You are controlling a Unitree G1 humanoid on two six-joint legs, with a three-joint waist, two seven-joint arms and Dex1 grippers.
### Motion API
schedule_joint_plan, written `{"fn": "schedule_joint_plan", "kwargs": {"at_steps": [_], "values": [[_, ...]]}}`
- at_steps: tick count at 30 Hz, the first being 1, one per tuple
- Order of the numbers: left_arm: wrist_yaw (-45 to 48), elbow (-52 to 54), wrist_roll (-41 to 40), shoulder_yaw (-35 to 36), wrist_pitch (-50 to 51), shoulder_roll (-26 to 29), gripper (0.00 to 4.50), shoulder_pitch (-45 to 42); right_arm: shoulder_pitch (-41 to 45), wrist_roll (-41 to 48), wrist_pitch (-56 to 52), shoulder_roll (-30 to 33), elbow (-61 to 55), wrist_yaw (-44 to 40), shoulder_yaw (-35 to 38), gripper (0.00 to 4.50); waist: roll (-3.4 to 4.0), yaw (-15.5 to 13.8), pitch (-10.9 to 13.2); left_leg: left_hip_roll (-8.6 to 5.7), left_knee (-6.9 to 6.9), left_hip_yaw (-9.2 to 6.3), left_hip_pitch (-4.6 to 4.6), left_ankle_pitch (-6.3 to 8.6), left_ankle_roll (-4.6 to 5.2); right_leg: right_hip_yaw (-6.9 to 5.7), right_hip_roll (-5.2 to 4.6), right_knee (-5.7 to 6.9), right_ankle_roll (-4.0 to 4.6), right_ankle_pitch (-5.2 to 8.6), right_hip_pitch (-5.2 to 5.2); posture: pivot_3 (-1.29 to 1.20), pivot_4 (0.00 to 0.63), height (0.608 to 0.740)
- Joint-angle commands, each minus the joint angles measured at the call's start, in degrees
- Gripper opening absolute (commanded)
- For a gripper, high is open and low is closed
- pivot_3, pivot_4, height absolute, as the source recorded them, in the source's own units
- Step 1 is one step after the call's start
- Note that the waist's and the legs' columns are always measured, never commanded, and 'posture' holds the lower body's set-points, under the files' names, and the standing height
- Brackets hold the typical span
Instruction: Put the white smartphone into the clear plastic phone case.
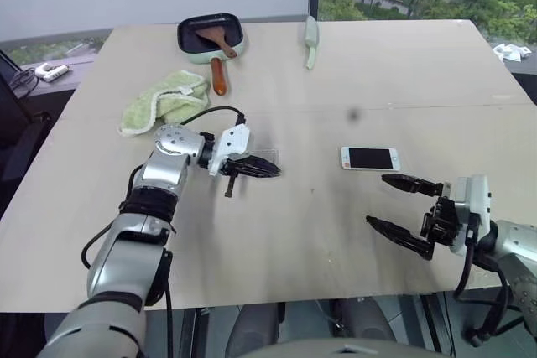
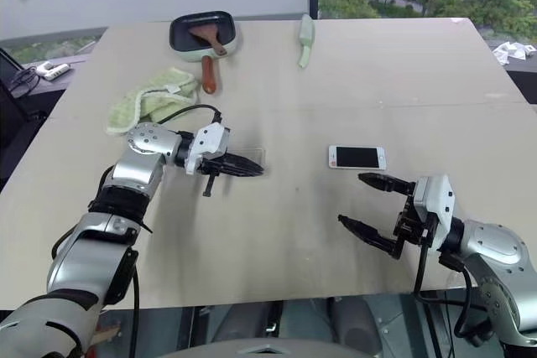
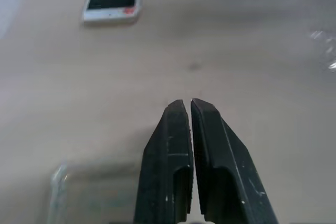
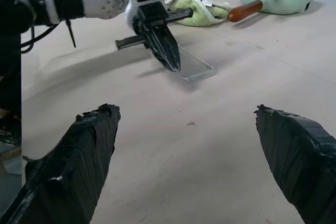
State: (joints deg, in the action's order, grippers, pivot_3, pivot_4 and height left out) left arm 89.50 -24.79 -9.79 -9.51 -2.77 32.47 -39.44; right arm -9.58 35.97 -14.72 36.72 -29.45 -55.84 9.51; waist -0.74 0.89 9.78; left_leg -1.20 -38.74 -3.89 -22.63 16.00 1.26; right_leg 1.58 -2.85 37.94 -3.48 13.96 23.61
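While the white smartphone (image 1: 369, 158) lies flat, screen up, on the pale counter (image 1: 336, 81) to the right of the middle, the clear plastic phone case (image 4: 191, 65) rests on the same surface well to its left, a faint glinting rectangle. Over the case hangs the left hand (image 1: 267, 168), its two black fingers pressed together and pointing across toward the phone; whether they pinch the case's edge or only sit above it cannot be told (from the right wrist view the tips seem to meet the near edge of the shell). Near the phone, on the robot's side of it, the right hand (image 1: 393, 200) hovers with its fingers spread wide and nothing between them. Farther back on the counter lie a crumpled green cloth (image 1: 164, 100), a green pan (image 1: 210, 37) with a brown-handled utensil (image 1: 217, 63) in it, and a pale green object (image 1: 311, 39).
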Motion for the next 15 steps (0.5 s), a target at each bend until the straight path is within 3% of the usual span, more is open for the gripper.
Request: {"fn": "schedule_joint_plan", "kwargs": {"at_steps": [1,5,9,15], "values": [[-1.48,13.09,-2.75,-1.09,6.77,0.79,0.17,3.5,0.45,0.04,1.36,-0.47,-0.48,0.09,0.19,4.5,0.0,-0.1,0.0,0.0,0.0,0.0,0.01,0.0,0.0,0.0,0.0,0.0,0.0,0.0,-0.01,0.0,0.15,0.74],[-3.67,18.88,-1.91,-3.01,7.98,0.1,0.17,5.69,0.45,-0.27,1.35,-0.83,-0.72,0.58,0.14,4.5,0.01,-0.3,-0.01,-0.03,-0.02,0.0,0.04,-0.01,-0.01,0.0,0.0,0.0,0.0,0.0,-0.06,0.0,0.15,0.74],[-5.28,18.15,-2.63,-1.12,6.76,0.76,0.17,4.24,-0.33,-0.56,1.36,-1.16,-1.26,1.15,0.76,4.5,0.0,-0.27,0.0,-0.04,-0.03,0.0,0.04,-0.01,-0.01,0.0,0.0,0.0,0.0,0.0,-0.06,0.0,0.15,0.74],[-6.27,10.47,-2.4,3.9,1.79,5.88,2.77,3.01,-1.03,-1.21,2.04,-1.43,-0.96,1.47,0.61,4.5,0.01,0.08,-0.01,-0.05,-0.03,0.02,0.06,-0.01,-0.01,0.01,0.02,0.0,0.01,0.0,-0.05,0.0,0.15,0.74]]}}
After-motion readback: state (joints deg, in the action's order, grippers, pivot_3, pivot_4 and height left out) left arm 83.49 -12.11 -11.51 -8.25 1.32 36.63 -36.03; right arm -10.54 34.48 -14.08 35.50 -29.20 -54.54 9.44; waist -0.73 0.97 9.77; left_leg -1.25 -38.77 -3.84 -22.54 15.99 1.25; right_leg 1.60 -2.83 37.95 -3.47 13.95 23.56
